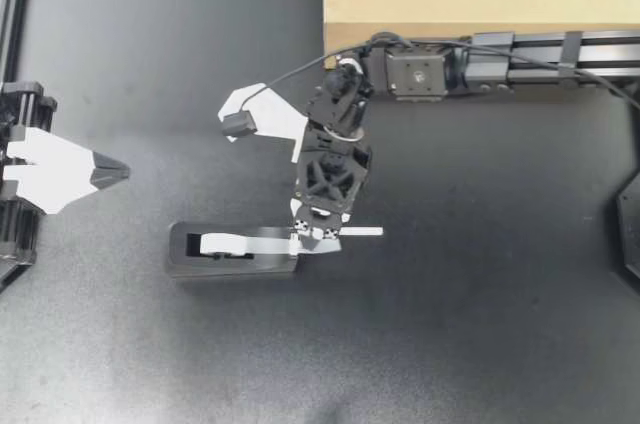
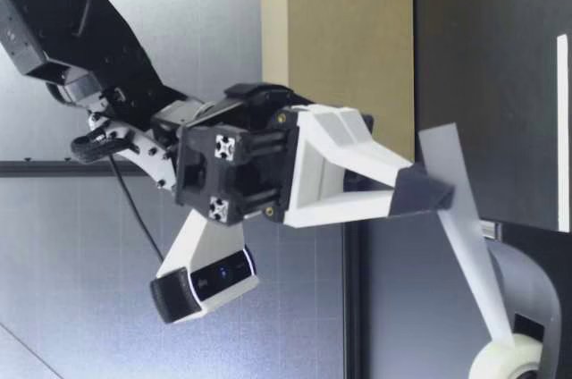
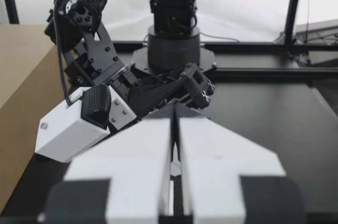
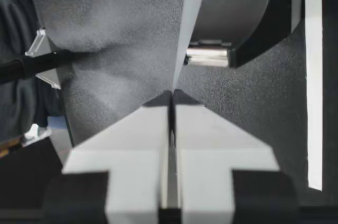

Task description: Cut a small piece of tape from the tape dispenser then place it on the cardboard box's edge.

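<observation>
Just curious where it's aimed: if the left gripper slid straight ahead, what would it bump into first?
Most likely the right arm, hanging directly ahead of the left gripper by the tape dispenser; their relative height is hard to judge.

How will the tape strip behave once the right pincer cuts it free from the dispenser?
The tape strip looks thin and runs straight even where its free end sticks out past my right pincer; cut free, it will probably stay fairly straight. Pinched between shut fingers, it may cling on release.
</observation>
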